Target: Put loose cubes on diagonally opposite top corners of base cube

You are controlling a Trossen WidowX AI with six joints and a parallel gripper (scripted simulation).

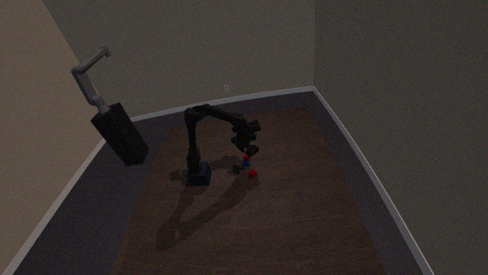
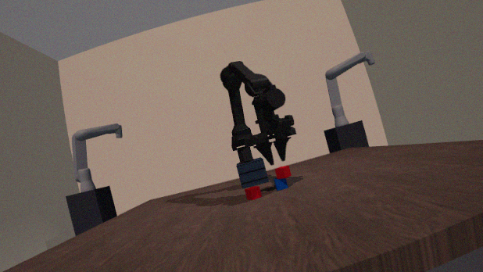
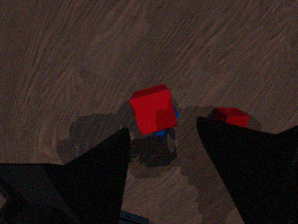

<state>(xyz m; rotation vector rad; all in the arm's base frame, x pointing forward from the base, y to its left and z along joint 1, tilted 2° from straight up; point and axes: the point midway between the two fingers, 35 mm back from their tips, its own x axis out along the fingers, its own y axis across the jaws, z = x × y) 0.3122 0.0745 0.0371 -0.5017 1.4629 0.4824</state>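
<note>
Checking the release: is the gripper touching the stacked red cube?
Apart. In the exterior view the gripper hangs above the red cube, wall showing between fingertips and cube, which rests on the blue base.

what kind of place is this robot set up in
Probably a bare indoor test room: a dark arm bolted to a wooden table, plain walls with white baseboard, and grey robot arms on black boxes.

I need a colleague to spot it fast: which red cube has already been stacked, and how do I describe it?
Find the black arm on the wooden table; just below its open gripper sits the blue base cube. The stacked red cube rests on that blue cube, raised off the wood, whereas the other red cube lies on the table itself.
</note>
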